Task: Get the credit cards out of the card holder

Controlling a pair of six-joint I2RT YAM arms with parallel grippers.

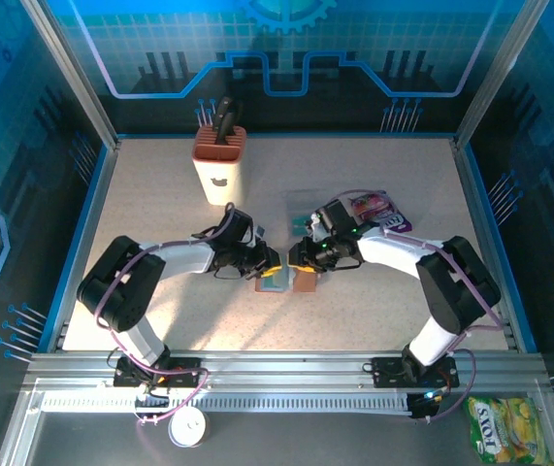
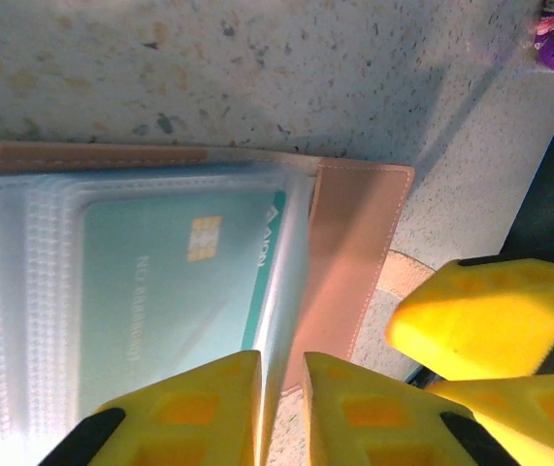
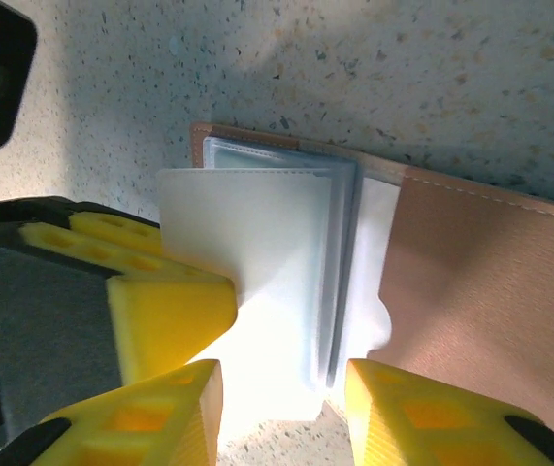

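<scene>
From above, the left end effector [image 1: 257, 267] and the right end effector [image 1: 301, 260] are hovering tip to tip over one card holder [image 1: 289, 282]. It is lying open on the desk [image 1: 160, 194] directly beneath both. A teal card is lying free just beyond them, so I judge that the removal has already begun.

In the left wrist view, the left end effector [image 2: 281, 408] is sitting nearly pressed together, its fingertips still apart around the edge of a clear sleeve [image 2: 53, 243]. One teal credit card [image 2: 160, 291] is lying inside that sleeve, just ahead of the fingertips and not yet out.

In the right wrist view, the right end effector [image 3: 281, 408] is standing half spread. Several sleeves, too blurred to count, are fanning between its jaws; whether it is squeezing them I cannot tell.
</scene>
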